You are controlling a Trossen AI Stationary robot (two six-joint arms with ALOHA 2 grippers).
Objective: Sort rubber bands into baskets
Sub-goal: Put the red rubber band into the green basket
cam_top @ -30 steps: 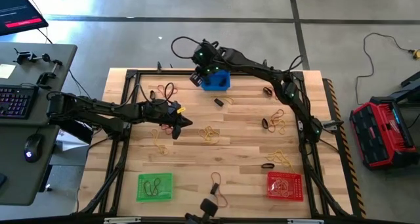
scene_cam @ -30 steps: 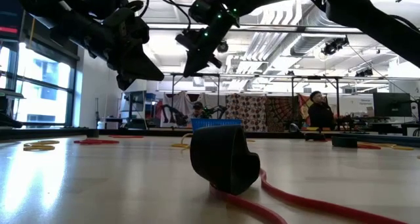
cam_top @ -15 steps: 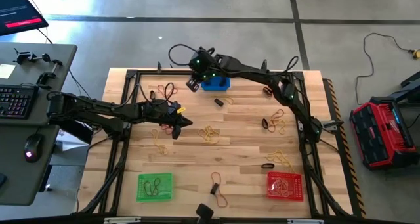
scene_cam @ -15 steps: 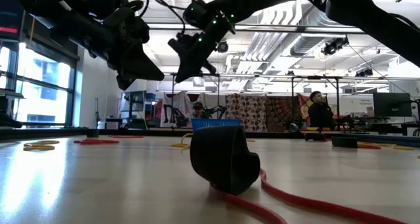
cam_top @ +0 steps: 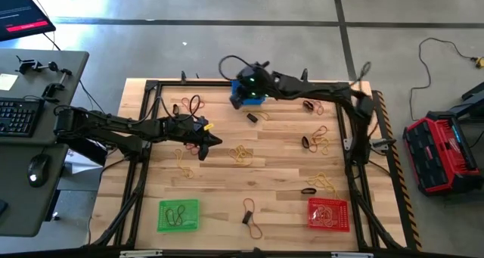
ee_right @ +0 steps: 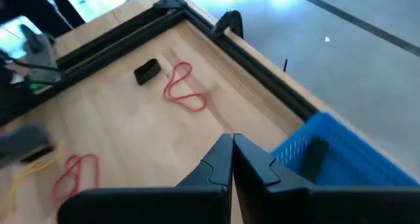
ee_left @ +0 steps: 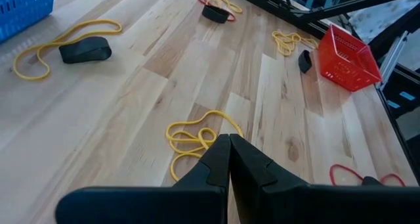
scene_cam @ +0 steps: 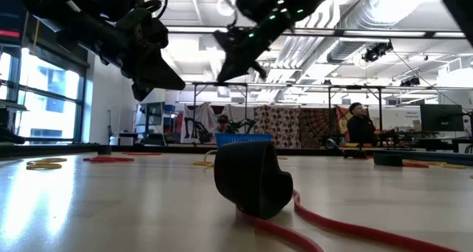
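rubber bands [cam_top: 240, 153] scattered on table [cam_top: 280, 182]; right tool [cam_top: 240, 97] pinched empty over blue basket [cam_top: 249, 96]; left tool [cam_top: 214, 143] pinched empty.

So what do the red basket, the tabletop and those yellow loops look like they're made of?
Red basket: probably moulded plastic, with open mesh walls and an even, slightly glossy colour. Tabletop: wood, pale planks with visible grain and seams, and a smooth, likely sealed finish. Yellow loops: probably rubber, thin matte bands lying limp in loose tangles.
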